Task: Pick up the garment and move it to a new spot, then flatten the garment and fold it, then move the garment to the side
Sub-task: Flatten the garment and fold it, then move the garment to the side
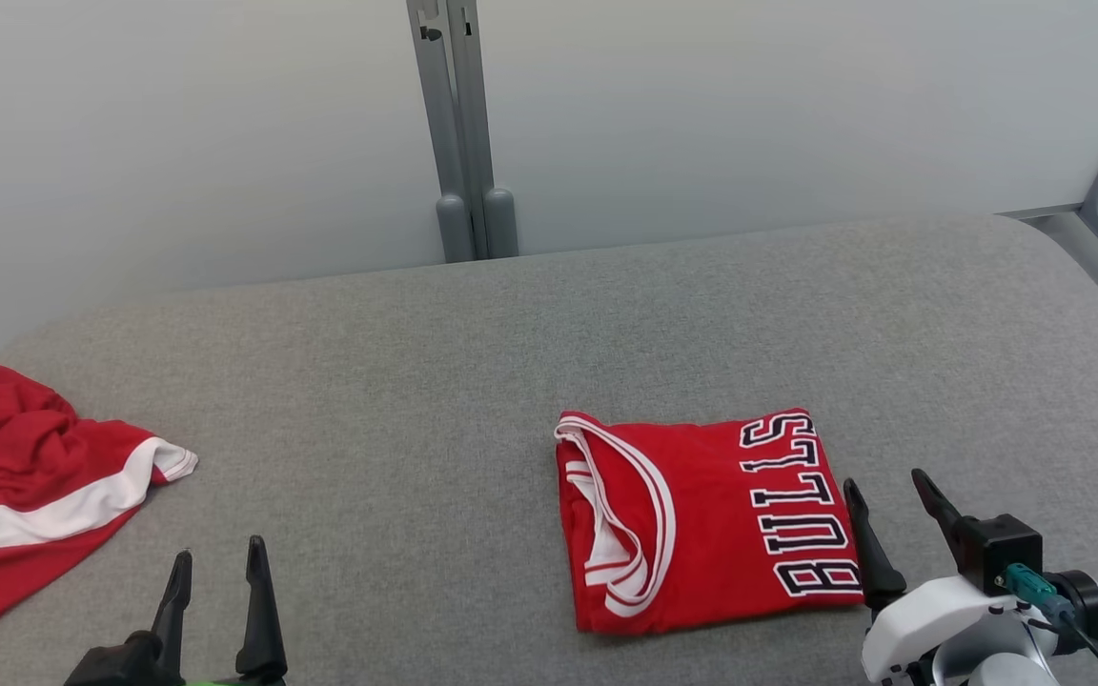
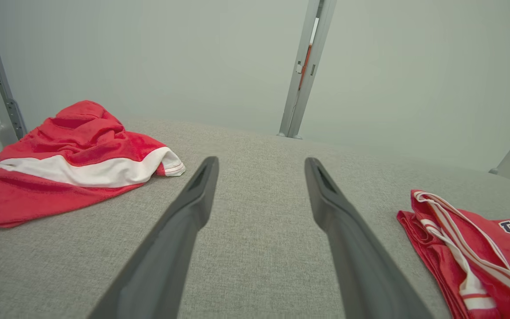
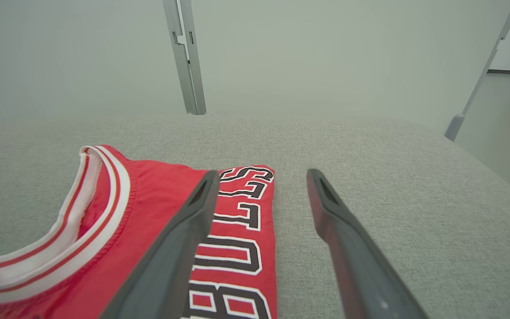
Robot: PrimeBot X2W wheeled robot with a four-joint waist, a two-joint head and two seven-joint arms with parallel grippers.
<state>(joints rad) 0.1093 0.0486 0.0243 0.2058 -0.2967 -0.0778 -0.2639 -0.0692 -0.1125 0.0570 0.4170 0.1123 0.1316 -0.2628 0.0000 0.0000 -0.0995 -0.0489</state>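
Lower right, head view: right gripper (image 1: 885, 478) released, empty, just beside the jersey's (image 1: 701, 514) right edge. Lower left: left gripper (image 1: 219, 547) released, empty. Jersey folded, lower centre-right of grey tabletop (image 1: 416, 381). Crumpled red-white cloth (image 1: 25, 476) at left edge.

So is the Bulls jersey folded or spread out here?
Folded. The jersey lies as a compact rectangle with layered edges, neckband at one end, lettering at the other.
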